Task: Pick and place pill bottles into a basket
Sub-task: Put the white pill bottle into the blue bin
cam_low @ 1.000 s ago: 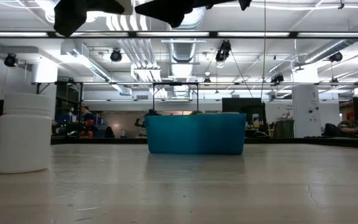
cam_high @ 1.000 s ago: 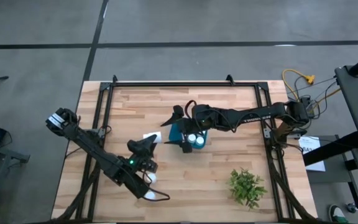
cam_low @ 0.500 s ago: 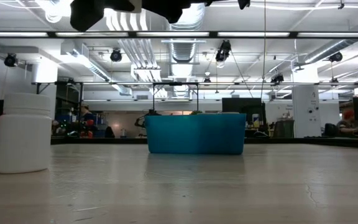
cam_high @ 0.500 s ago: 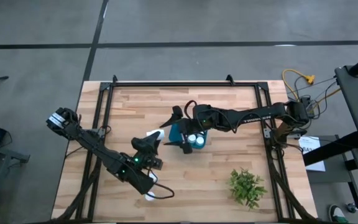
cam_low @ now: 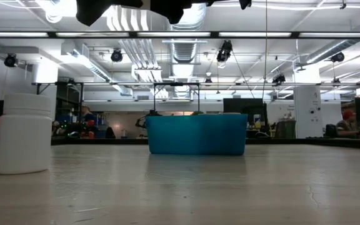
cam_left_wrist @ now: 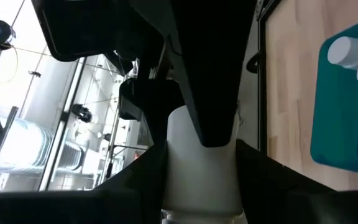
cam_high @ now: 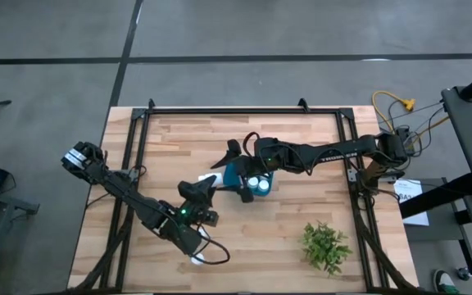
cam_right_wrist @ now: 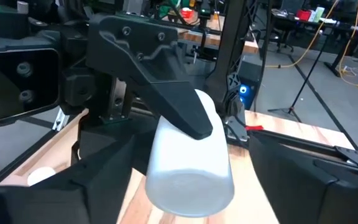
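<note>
Our left gripper [cam_left_wrist: 199, 140] is clamped on a pill bottle [cam_left_wrist: 201, 165], w/ the teal basket [cam_high: 247, 182] just ahead of the jaws. Our right gripper [cam_high: 234, 161] hangs over the basket; its jaws are open; we can't tell if they're moving. Risk: letting go early drops the bottle short of the rim, or both grippers collide.

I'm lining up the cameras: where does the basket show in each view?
High: basket near the middle, mostly under the right arm.
Low: middle.
Left wrist: right edge, caps inside.
Right wrist: not in it.
Landmark: the bottle in the left gripper, seen in high and both wrist views.
</note>
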Available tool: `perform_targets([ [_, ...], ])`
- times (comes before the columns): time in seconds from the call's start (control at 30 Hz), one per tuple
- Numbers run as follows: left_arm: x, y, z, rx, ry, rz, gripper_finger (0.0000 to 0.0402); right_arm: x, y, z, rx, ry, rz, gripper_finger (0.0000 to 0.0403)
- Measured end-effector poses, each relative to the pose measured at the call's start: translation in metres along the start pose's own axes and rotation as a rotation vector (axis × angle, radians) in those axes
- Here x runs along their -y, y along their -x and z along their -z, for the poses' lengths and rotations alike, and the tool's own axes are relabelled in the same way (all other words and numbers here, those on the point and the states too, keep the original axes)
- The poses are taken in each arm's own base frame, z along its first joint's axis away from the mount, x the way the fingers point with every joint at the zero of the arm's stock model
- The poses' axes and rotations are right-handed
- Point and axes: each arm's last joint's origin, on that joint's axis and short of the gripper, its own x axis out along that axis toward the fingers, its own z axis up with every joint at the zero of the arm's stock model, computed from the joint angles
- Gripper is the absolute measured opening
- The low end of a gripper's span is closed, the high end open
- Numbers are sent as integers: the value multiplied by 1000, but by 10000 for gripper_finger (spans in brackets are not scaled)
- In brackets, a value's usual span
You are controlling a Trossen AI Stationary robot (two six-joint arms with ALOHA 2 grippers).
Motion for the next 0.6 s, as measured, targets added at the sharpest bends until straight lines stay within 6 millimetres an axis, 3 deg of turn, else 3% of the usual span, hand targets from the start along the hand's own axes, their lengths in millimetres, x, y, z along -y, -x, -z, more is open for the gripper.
perform_targets([
  [0.3, 0, -1, 0, -7, -18, -6, 142, 0, 0, 2, -20, -11, -5, 168],
  [0.6, -1, -1, -1, -8, -20, -9, 142, 0, 0, 2, -22, 0, -5, 165],
])
